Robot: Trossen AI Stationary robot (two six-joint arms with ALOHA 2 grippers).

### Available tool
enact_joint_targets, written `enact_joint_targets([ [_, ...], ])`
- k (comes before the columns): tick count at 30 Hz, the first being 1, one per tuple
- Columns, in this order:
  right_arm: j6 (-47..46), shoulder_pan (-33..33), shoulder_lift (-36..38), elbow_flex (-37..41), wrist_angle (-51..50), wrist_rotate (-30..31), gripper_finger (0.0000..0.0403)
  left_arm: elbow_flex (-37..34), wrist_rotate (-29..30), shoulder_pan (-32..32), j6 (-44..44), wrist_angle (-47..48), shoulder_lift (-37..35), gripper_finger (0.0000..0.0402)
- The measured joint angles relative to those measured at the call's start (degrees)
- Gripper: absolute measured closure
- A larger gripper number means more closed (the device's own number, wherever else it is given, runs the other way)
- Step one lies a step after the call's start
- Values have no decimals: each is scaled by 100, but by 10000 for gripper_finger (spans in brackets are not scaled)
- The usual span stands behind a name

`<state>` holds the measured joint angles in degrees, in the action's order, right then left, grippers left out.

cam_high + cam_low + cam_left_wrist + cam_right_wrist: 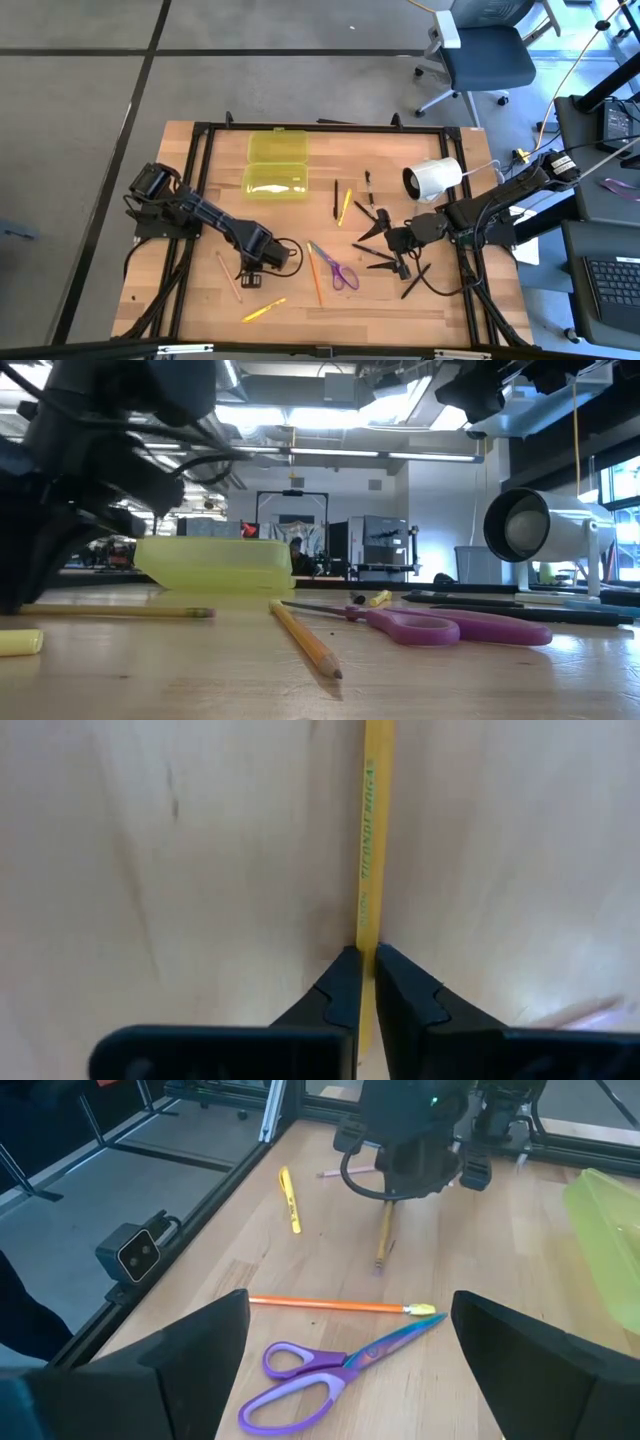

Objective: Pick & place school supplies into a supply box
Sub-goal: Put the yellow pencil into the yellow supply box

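My left gripper (pixel 365 955) points down near the table's front left (pixel 258 262), shut on a yellow pencil (pixel 371 830), which shows under it in the right wrist view (pixel 383 1238). The open yellow-green supply box (pixel 277 165) lies at the far middle. Purple-handled scissors (pixel 340 270), an orange pencil (pixel 314 275), a tan pencil (pixel 228 276) and a yellow pen (pixel 263 310) lie flat on the wood. My right gripper (pixel 350 1370) hangs open above the table right of the scissors (pixel 400 242). My left gripper pinches the yellow pencil's shaft (pixel 366 935) between its two fingertips. The fingers come from above, pointing down, and stand across the pencil. The pencil's long free part (pixel 120 612) lies on the table toward the right; the part behind the fingers is hidden by the gripper.
A white cylinder (pixel 435 178) stands on a stand at the far right. Black pens (pixel 336 198) and a yellow pen (pixel 345 205) lie between the box and the cylinder. A black frame (pixel 200 130) rims the table. Bare wood lies along the near edge.
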<state>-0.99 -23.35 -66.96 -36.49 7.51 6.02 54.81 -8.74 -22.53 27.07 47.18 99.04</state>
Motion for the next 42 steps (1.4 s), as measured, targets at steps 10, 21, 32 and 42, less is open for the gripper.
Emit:
enact_joint_targets([
  [10,1,0,0,0,-17,0,52,-2,49,-228,369,77,2,395],
  [21,-2,-1,0,0,-13,2,52,94,64,-268,371,12,13,398],
  [32,2,0,0,0,-15,343,52,280,220,-266,307,17,11,400],
  [42,-5,0,0,0,-15,343,52,282,359,-252,504,-74,-212,398],
])
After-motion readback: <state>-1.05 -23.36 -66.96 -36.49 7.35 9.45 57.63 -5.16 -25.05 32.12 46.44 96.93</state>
